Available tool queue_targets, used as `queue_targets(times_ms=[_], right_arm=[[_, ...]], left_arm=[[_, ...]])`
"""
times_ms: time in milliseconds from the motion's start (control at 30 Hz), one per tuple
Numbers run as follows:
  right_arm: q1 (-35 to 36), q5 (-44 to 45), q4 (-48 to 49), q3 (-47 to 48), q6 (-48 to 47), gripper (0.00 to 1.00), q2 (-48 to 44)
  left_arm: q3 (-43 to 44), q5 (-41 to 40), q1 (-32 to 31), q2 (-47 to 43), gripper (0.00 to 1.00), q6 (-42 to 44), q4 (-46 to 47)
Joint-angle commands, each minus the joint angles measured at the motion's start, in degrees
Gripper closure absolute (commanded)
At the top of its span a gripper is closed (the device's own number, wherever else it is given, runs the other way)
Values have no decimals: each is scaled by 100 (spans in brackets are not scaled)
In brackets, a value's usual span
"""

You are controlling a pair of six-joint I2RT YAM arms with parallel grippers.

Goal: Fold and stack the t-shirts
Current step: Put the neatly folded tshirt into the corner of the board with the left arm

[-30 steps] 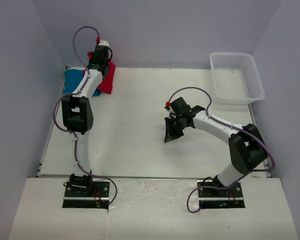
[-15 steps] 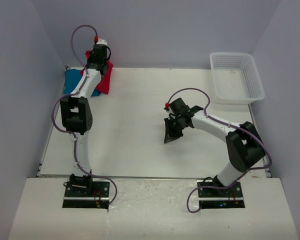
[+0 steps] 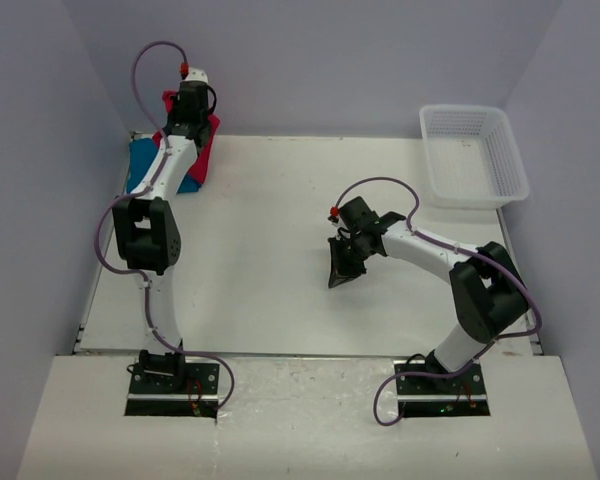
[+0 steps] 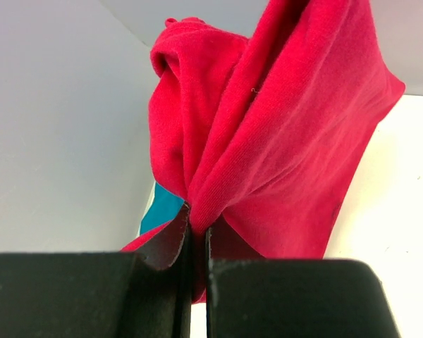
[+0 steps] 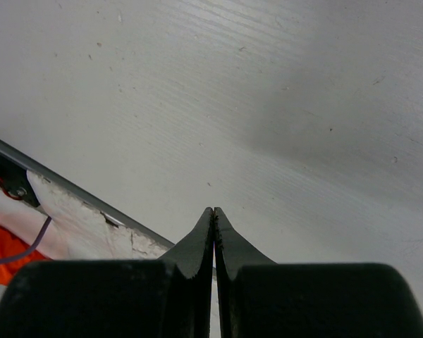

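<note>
Two shirts in the far-left corner, and the red one's up in the air!
Left gripper (image 4: 197, 227) is pinched tight on a bunch of the red shirt (image 4: 268, 141), which hangs lifted by the back wall, just over the teal shirt (image 3: 140, 166) lying on the table (image 3: 270, 220) at that corner. To do this well, I'd say carry the red out over open table, lay it flat and spread it before any fold; a bunched grip like this risks a crumpled drop. Right gripper (image 3: 342, 272) hovers mid-table, jaws pressed together, holding nothing. The count: one red shirt, one teal, one basket (image 3: 510, 160) at far right, two arms.
</note>
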Motion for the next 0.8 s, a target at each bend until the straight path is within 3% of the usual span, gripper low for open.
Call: queue_targets(times_ms=[0,767], right_arm=[[24,-23,66,24,-100,100,16],[32,4,-180,95,-100,100,-168]], left_arm=[[-5,-222,61,-388,100,175,347],[196,-73,642,675,100,201,576]])
